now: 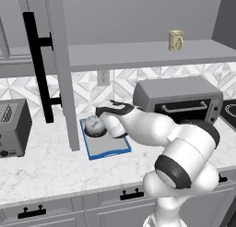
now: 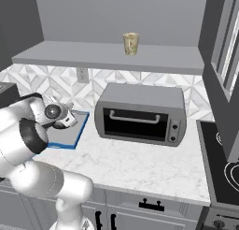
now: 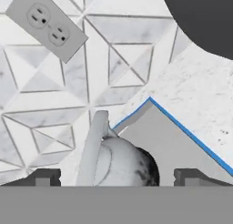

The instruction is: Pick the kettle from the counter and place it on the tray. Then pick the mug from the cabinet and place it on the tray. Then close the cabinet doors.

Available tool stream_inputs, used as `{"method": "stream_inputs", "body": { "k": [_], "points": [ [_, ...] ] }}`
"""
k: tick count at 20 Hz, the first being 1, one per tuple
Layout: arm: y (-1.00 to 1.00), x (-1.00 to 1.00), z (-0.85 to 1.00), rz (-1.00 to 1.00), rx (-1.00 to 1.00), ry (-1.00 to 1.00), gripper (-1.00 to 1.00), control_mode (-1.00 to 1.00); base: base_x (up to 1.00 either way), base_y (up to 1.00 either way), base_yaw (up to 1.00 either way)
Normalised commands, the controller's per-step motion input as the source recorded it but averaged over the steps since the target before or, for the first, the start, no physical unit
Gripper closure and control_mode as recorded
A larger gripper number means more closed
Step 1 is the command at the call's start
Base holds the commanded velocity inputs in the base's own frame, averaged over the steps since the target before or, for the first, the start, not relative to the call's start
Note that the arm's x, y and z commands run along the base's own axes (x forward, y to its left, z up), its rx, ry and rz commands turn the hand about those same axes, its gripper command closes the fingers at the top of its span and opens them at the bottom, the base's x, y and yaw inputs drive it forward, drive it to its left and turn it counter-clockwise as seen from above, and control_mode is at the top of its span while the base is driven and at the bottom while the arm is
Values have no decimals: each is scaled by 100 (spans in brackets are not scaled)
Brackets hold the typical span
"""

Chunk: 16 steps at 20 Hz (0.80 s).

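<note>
With my pincer [image 3: 116, 177] spread wide and holding nothing around the kettle [image 3: 119, 164] sitting on the tray [image 3: 182, 150], I judge that lifting carelessly toward twelve o'clock could catch its handle [image 3: 93, 145] and tip it off.

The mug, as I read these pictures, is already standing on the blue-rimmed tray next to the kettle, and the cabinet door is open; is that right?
Not quite. The mug is on the cabinet shelf, above the toaster oven, as the left base view shows. Only the kettle is on the tray. The cabinet door is indeed open.
</note>
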Motion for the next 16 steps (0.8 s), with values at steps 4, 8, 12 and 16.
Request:
{"method": "stream_inputs", "body": {
  "k": [4, 8, 12, 16],
  "points": [
    [-16, -22, 87, -1, 0, 5, -100, -100, 0, 0, 0],
    [0, 0, 4, 3, 1, 3, -100, -100, 0, 0, 0],
    [-4, -20, 85, 0, -12, 4, -100, -100, 0, 0, 0],
    [-31, -78, 100, 2, -19, 7, -100, -100, 0, 0, 0]
  ]
}}
